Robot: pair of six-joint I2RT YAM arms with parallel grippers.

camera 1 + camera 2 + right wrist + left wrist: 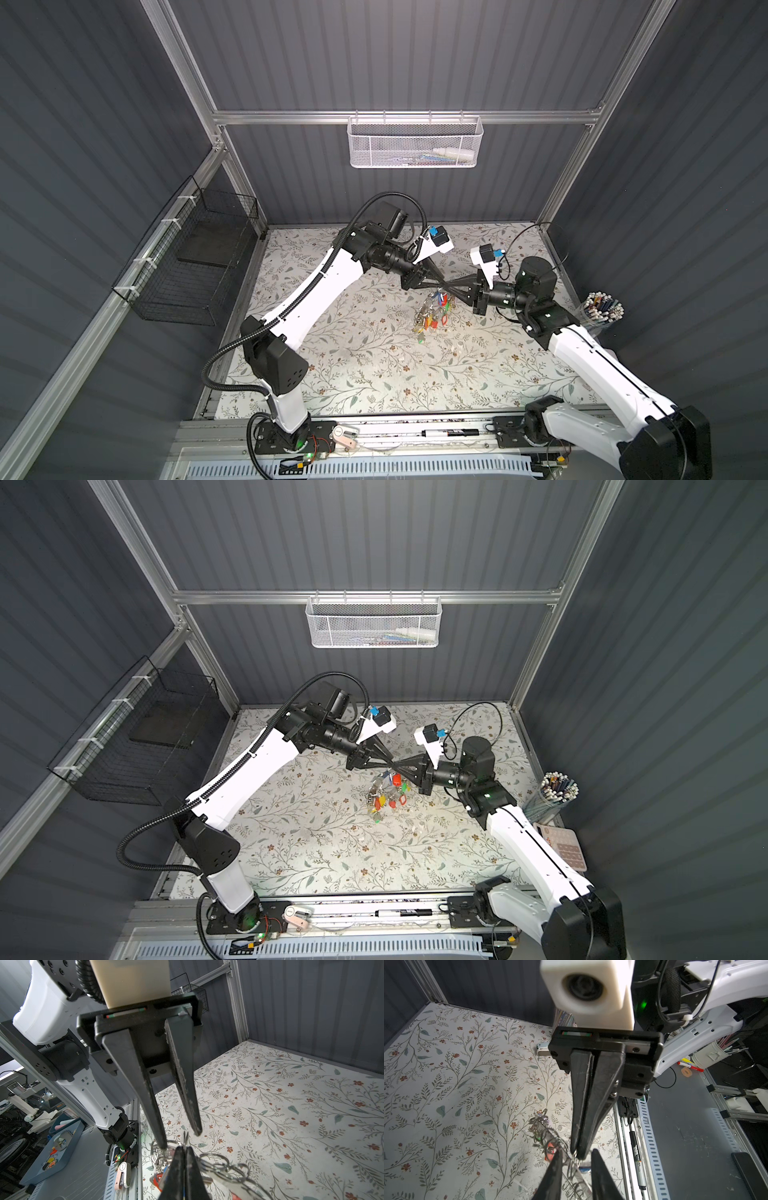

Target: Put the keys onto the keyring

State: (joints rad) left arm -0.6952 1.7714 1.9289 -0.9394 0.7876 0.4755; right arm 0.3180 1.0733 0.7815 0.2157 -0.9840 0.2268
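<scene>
Tip to tip over the floral table.
Past the black marker pen on the front rail, the right gripper pinches a silver split ring of the keyring, a bunch of silver rings and red, yellow, green tags hanging below it; the left gripper, narrowly parted, straddles that tip. I can't pick out the blue-tagged keys.
</scene>
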